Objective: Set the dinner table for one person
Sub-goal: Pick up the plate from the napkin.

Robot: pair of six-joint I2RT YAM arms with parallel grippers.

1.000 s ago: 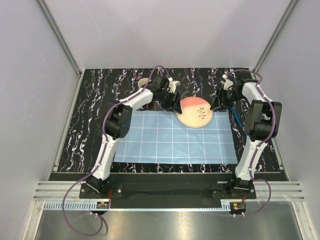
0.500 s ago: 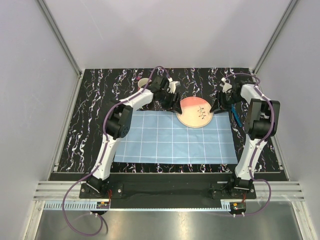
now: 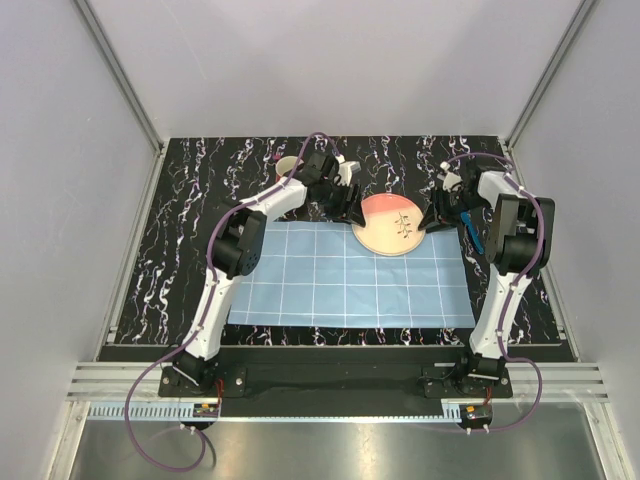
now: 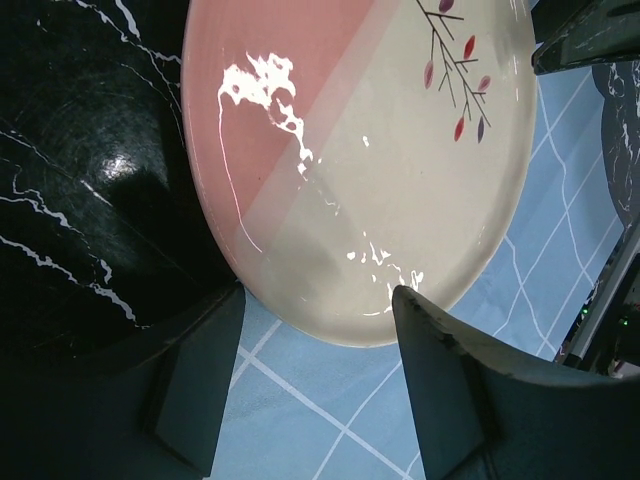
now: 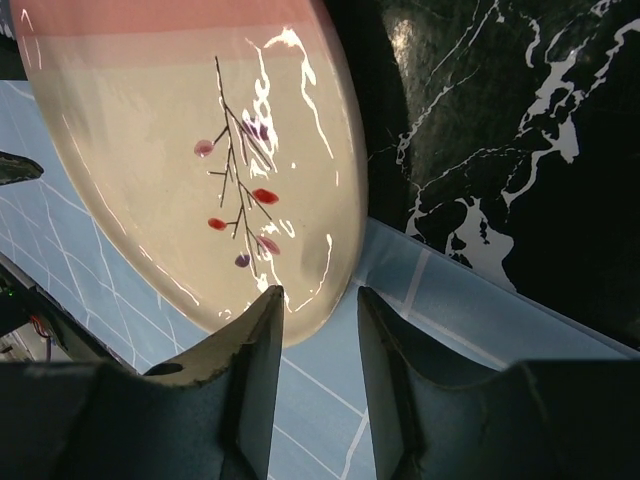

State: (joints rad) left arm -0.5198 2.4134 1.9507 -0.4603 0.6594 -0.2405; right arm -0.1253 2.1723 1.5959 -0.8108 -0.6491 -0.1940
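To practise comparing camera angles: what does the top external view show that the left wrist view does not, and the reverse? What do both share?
Only the top view: a cup near the far edge, a blue item right of the plate, and the left arm and right arm whole. Only the left wrist view: its fingers close up, spread apart at the plate's rim. Both: the plate, the blue checked mat and the black table.
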